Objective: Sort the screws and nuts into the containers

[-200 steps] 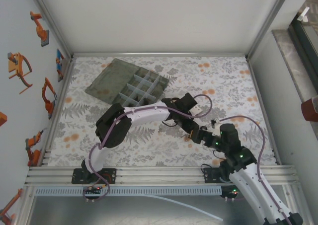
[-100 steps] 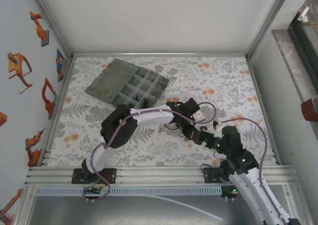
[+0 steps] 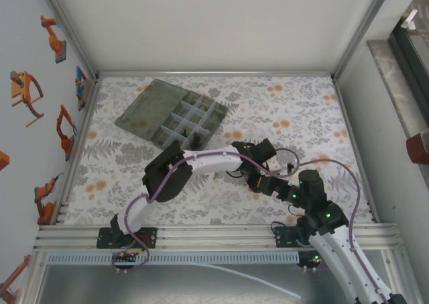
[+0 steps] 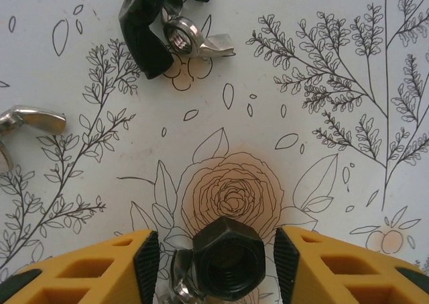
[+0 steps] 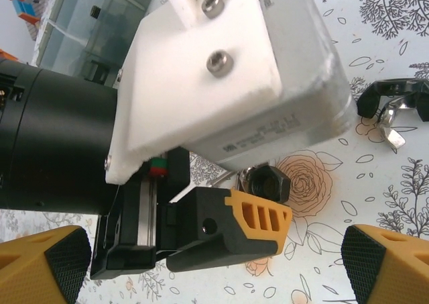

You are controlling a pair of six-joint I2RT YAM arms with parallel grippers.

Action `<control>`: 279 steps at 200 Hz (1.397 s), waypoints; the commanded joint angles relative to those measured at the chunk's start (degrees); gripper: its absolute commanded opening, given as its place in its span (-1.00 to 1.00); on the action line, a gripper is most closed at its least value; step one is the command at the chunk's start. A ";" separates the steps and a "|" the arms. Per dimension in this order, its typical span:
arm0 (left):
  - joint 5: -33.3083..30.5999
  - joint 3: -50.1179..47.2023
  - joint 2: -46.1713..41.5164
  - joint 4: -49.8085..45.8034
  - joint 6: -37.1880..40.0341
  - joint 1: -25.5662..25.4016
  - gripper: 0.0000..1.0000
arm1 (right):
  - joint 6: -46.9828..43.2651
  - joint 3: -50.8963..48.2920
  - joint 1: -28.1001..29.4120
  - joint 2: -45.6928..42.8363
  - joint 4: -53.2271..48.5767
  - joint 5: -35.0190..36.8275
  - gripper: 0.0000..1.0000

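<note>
One black hex nut (image 4: 226, 260) lies flat on the counter (image 4: 335, 149), near and right of middle, well apart from the divided box (image 3: 181, 113) at the far left. My left pincer (image 4: 216, 264) stands half-wide astride it, pads (image 4: 147, 260) not yet touching; my right pincer (image 5: 216, 260) hangs wide just beside, holding nothing. I judge the nut light, hard and slick, likely to squirt out of a corner pinch, so I'd take it low across two opposite flats. Some bright metal (image 4: 177, 280) lies just beside its left side and may drag along.
</note>
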 commanded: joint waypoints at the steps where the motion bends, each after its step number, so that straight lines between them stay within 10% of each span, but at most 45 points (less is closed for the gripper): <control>1: -2.27 0.47 3.00 -4.12 3.10 -1.41 -0.12 | 0.40 -0.49 0.42 -0.24 -0.07 1.12 0.95; 172: -0.28 -8.93 -9.02 15.11 -10.23 10.17 -0.51 | -2.72 0.32 0.44 14.27 13.83 0.23 0.97; 279: -18.96 -28.47 -30.61 0.80 -24.35 27.65 -0.53 | -9.47 17.47 1.23 55.61 33.49 -10.70 0.94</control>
